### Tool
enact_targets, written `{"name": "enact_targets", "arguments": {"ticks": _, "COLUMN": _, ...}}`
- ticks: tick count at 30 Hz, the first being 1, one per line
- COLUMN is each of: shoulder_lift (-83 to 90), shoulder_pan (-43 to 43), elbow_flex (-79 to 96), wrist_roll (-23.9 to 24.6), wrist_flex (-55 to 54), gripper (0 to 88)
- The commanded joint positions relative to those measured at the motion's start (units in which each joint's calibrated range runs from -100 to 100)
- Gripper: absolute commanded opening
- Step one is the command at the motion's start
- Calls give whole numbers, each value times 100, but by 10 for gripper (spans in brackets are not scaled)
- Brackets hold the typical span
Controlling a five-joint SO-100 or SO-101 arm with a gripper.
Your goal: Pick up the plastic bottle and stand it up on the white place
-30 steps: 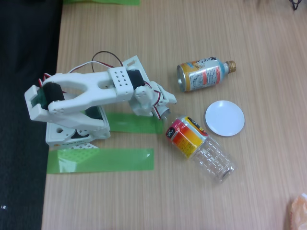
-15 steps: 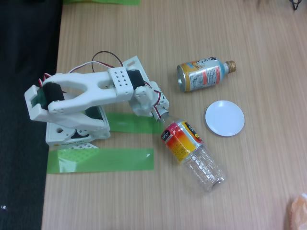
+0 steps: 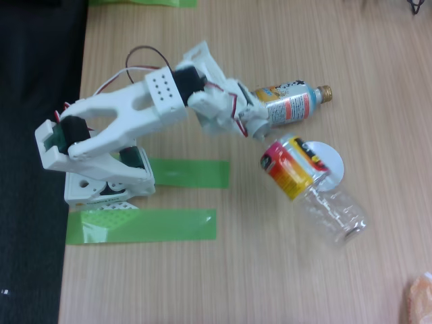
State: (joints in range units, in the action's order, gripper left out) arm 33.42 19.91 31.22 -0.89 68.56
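The wooden table (image 3: 223, 283) has open room below and right of the 2 green tape strips (image 3: 142, 225), its left edge bordering black. The white arm (image 3: 128, 115) reaches right. The plastic bottle (image 3: 312, 189), label red, orange and yellow with unreadable print, hangs tilted, partly covering the white place (image 3: 332, 162). The bottle-can (image 3: 287, 104) lies just above. The gripper (image 3: 260, 135) meets the bottle's neck; its closure cannot be judged.

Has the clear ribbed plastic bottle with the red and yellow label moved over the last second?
Yes. The clear ribbed plastic bottle has moved right and up in the fixed view, and now overlaps the small round white dish, which it lay clear of before.
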Motion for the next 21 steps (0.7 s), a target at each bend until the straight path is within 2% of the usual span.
{"name": "enact_targets", "arguments": {"ticks": 1, "shoulder_lift": 73, "shoulder_pan": -13, "elbow_flex": -1244, "wrist_roll": 360, "wrist_flex": 474, "gripper": 12}}
{"name": "enact_targets", "arguments": {"ticks": 9, "shoulder_lift": 73, "shoulder_pan": 2, "elbow_flex": -3598, "wrist_roll": 1819, "wrist_flex": 611, "gripper": 12}}
{"name": "enact_targets", "arguments": {"ticks": 16, "shoulder_lift": 73, "shoulder_pan": 61, "elbow_flex": -4250, "wrist_roll": 2532, "wrist_flex": 534, "gripper": 13}}
{"name": "enact_targets", "arguments": {"ticks": 21, "shoulder_lift": 81, "shoulder_pan": 61, "elbow_flex": -4711, "wrist_roll": 3356, "wrist_flex": 534, "gripper": 13}}
